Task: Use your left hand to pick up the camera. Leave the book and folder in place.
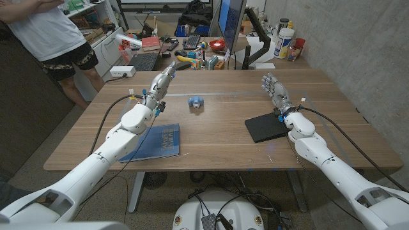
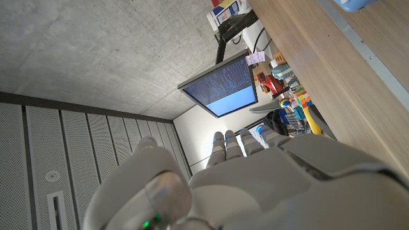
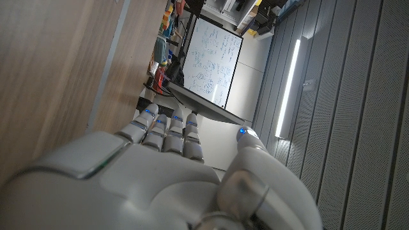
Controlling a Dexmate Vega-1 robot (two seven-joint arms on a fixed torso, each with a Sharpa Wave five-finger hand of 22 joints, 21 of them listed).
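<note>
camera (image 1: 196, 102): too small for me to read any detail.
book (image 1: 156, 142): my left forearm (image 1: 121, 133) hides one edge.

You are working in a lab-style office. Behind the wooden table (image 1: 255, 83) stands a cluttered desk with a monitor (image 1: 231, 19), a keyboard (image 1: 192, 42) and a laptop (image 1: 143, 61). Bare concrete wall (image 1: 358, 45) rises beside the table, and a person (image 1: 48, 32) stands off its far corner.

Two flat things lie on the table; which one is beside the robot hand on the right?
The black folder. It lies next to the right robot hand, while the blue book lies across the table by the left arm.
</note>
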